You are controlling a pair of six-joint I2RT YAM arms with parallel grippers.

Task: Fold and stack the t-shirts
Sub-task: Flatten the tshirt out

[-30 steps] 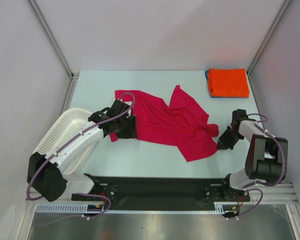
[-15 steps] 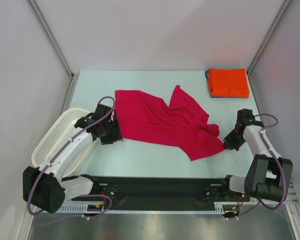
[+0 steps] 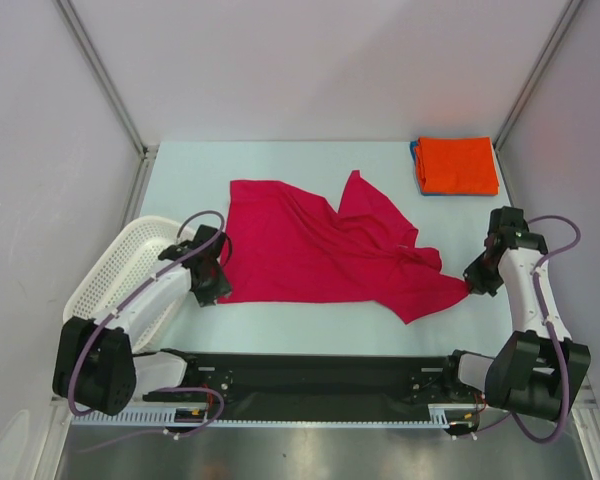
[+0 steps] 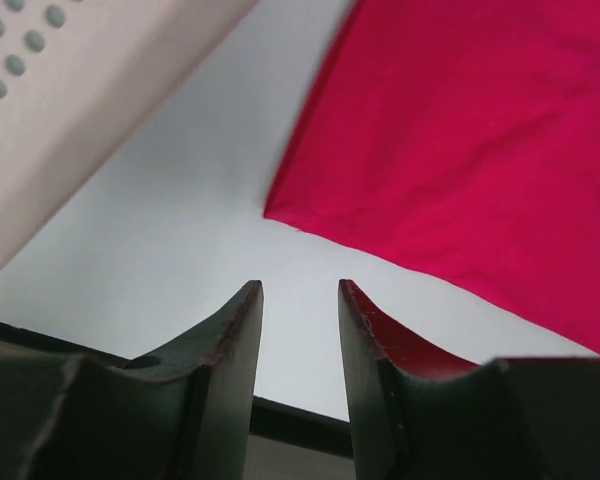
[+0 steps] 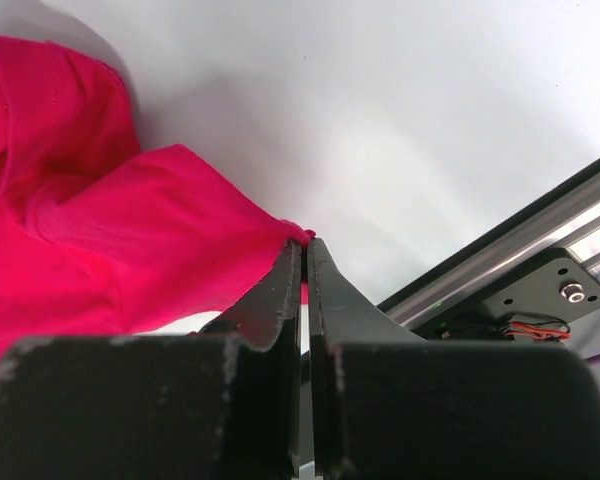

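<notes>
The crimson t-shirt (image 3: 320,250) lies spread but creased in the middle of the table. My right gripper (image 3: 472,283) is shut on its near right corner, and the cloth (image 5: 100,250) is pinched at the fingertips (image 5: 303,243). My left gripper (image 3: 213,287) is open and empty. The shirt's near left corner (image 4: 480,130) lies just beyond its fingertips (image 4: 300,285), not touching them. The orange t-shirt (image 3: 457,163) is folded at the back right on a folded blue t-shirt, of which only the edge (image 3: 418,165) shows.
The white perforated basket (image 3: 120,265) stands at the table's left edge, close beside the left arm, and its wall shows in the left wrist view (image 4: 70,110). The black base rail (image 3: 320,375) runs along the near edge.
My left gripper moved down and toward the near left, empty, and partly closed. My right gripper pulled the right corner further right, stretching the near hem out.
</notes>
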